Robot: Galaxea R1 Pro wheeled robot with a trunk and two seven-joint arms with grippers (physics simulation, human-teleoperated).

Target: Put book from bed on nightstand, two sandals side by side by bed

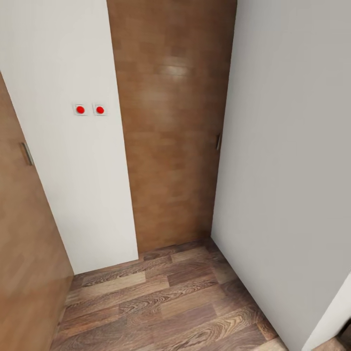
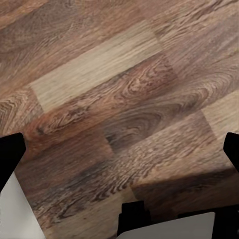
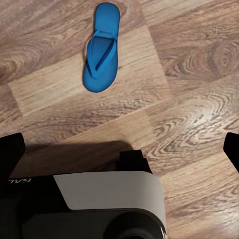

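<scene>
Robot's facing a corner: white wall w/ two red-dot switches, a brown wood door straight ahead, another white wall on the right, wood-plank floor below. Right wrist cam looks down at one blue sandal lying flat on the planks, strap side up, well apart from the right gripper; its black fingertips sit far apart at the frame edges, nothing btwn them. Left gripper same: fingers spread wide over bare floor
</scene>
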